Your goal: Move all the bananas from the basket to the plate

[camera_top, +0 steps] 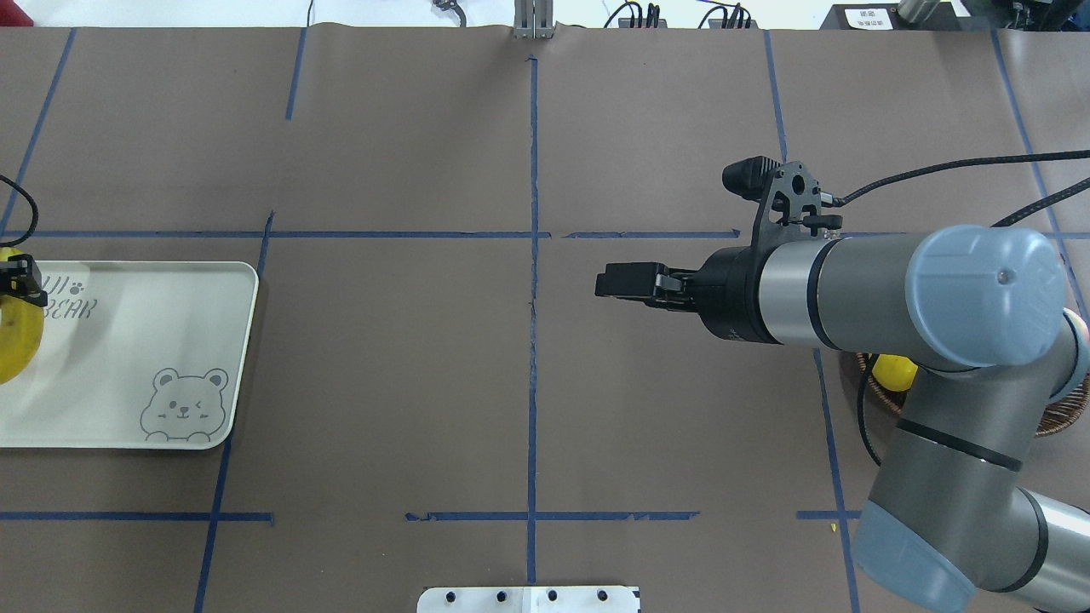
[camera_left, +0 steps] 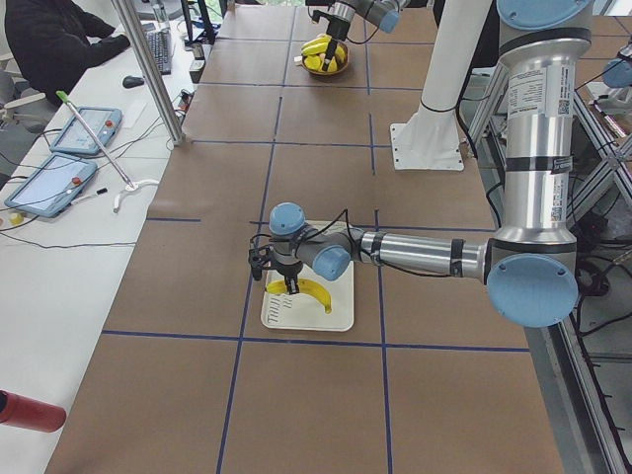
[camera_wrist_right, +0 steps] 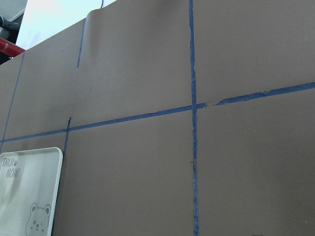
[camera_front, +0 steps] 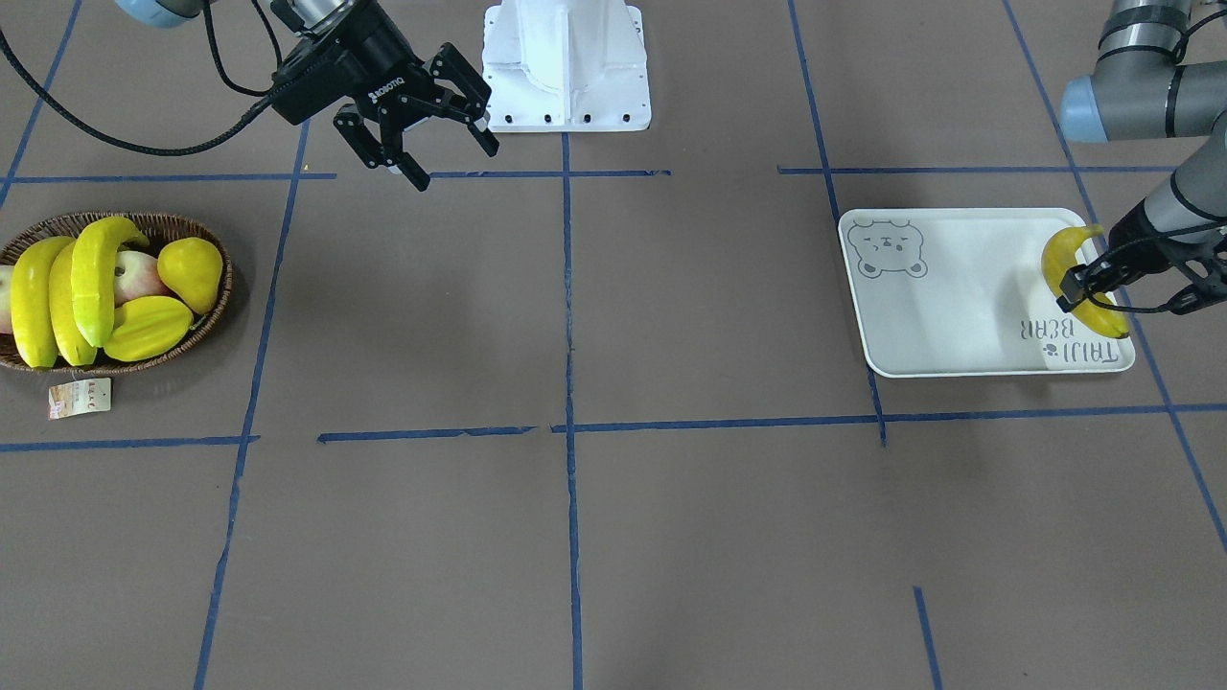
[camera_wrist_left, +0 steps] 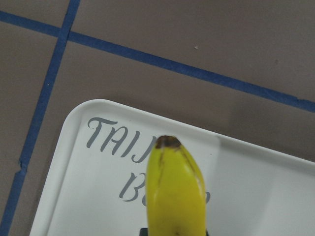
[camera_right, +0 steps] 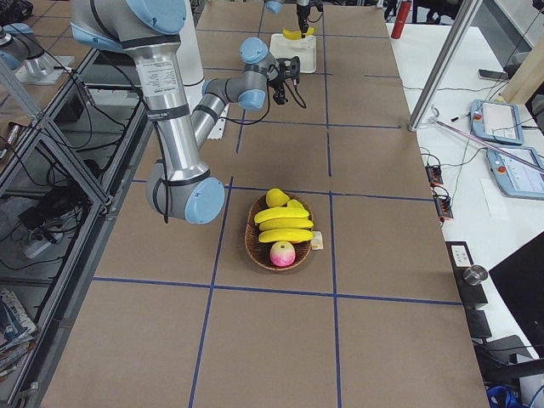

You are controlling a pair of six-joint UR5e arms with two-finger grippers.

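Observation:
The pale plate (camera_front: 959,307) with the bear print lies at the robot's left. My left gripper (camera_front: 1088,283) is shut on a yellow banana (camera_front: 1059,259) low over the plate's outer edge, by the lettering. The left wrist view shows the banana's dark tip (camera_wrist_left: 168,142) above the plate (camera_wrist_left: 78,196). The wicker basket (camera_front: 206,321) at the robot's right holds three bananas (camera_front: 96,278). My right gripper (camera_front: 457,168) is open and empty, raised over bare table between basket and centre. In the overhead view it (camera_top: 606,283) shows edge-on, and the right arm hides most of the basket (camera_top: 1060,417).
The basket also holds a yellow pear (camera_front: 192,271), a starfruit (camera_front: 149,328) and a pink peach (camera_front: 139,278). Its paper tag (camera_front: 80,398) lies on the table in front. The white robot base (camera_front: 566,67) stands at the table's rear centre.

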